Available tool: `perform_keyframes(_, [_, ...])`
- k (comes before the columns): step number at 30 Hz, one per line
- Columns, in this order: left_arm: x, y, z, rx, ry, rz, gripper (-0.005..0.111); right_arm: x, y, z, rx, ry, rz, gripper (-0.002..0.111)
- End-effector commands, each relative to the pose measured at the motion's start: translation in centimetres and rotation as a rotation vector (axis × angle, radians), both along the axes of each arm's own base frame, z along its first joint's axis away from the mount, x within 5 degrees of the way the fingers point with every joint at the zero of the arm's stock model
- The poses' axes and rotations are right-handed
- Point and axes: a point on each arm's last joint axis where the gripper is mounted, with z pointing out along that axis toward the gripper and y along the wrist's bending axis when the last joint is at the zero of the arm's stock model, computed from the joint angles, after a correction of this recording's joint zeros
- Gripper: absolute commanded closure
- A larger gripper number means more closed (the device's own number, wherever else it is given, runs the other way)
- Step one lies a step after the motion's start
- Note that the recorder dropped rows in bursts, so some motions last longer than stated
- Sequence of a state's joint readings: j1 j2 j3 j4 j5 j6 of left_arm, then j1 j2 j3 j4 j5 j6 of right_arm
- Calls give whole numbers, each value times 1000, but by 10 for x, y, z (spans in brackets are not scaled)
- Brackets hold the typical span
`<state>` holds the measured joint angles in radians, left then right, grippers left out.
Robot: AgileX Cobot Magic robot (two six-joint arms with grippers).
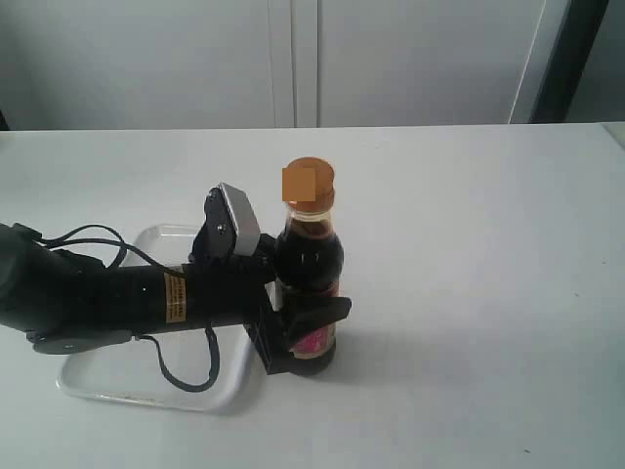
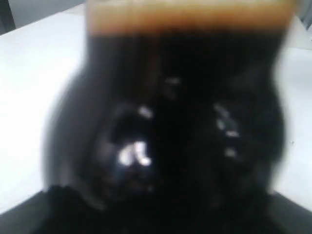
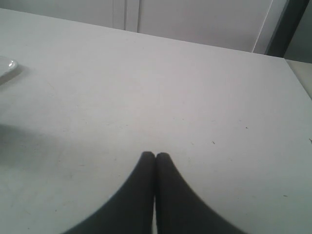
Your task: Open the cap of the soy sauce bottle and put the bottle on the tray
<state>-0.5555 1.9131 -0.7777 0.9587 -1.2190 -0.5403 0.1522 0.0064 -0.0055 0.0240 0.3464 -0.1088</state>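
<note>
At centre frame, exterior view: soy sauce bottle (image 1: 311, 278) upright on table (image 1: 469, 274), just right of tray (image 1: 146, 386), clasped by left gripper (image 1: 298, 327); cap (image 1: 309, 183) closed. Left wrist view: filled by blurred bottle (image 2: 170, 126). Right wrist view: right gripper (image 3: 155, 157) pressed closed, empty.

**Obscured and unreadable areas**

Left wrist view: the soy sauce bottle (image 2: 180, 126) fills the picture, badly blurred; label unreadable, upper and lower parts cut off by the edges. Exterior view: the left arm (image 1: 107, 293) covers much of the tray (image 1: 98, 386) and is cut by the left edge. The cap (image 1: 309, 185) front is pixelated. Right wrist view: only a sliver of tray rim (image 3: 7, 68) shows at the edge
</note>
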Motion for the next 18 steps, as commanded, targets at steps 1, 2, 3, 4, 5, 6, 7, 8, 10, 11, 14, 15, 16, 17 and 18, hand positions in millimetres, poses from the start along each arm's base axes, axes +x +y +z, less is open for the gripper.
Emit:
perform_keyframes(1, [-3,-2,0,9,-12,-31,87,0,0,-1,-5,-4,-2,108])
perform_keyframes(2, [-4,-2,0,14,-20,-42,107,0,0,-1,-5,-4,-2,108])
perform_keyframes(3, [-4,-2,-1,22,-34,-54,106,0,0,-1,-5,-4,-2,108])
perform_keyframes(4, [-5,-2,-1,27,-39,-65,106,0,0,-1,-5,-4,-2,108])
perform_keyframes(5, [-6,-2,-2,34,-45,-81,107,0,0,-1,-5,-4,-2,108])
perform_keyframes(6, [-7,-2,-2,40,-50,-92,107,0,0,-1,-5,-4,-2,108])
perform_keyframes(7, [-8,-3,-2,46,-54,-106,107,0,0,-1,-5,-4,-2,108])
perform_keyframes(8, [-10,-3,-3,53,-59,-122,107,0,0,-1,-5,-4,-2,108])
perform_keyframes(10, [-11,-3,-4,62,-70,-140,107,0,0,-1,-5,-4,-2,108])
perform_keyframes(11, [-11,-3,-4,63,-71,-142,107,0,0,-1,-5,-4,-2,108])
perform_keyframes(14, [-11,-3,-4,63,-71,-142,107,0,0,-1,-5,-4,-2,108])
perform_keyframes(15, [-11,-3,-4,63,-71,-142,107,0,0,-1,-5,-4,-2,108])
perform_keyframes(16, [-11,-3,-4,63,-71,-142,107,0,0,-1,-5,-4,-2,108])
perform_keyframes(17, [-11,-3,-4,63,-71,-142,107,0,0,-1,-5,-4,-2,108])
perform_keyframes(18, [-11,-3,-4,63,-71,-142,107,0,0,-1,-5,-4,-2,108])
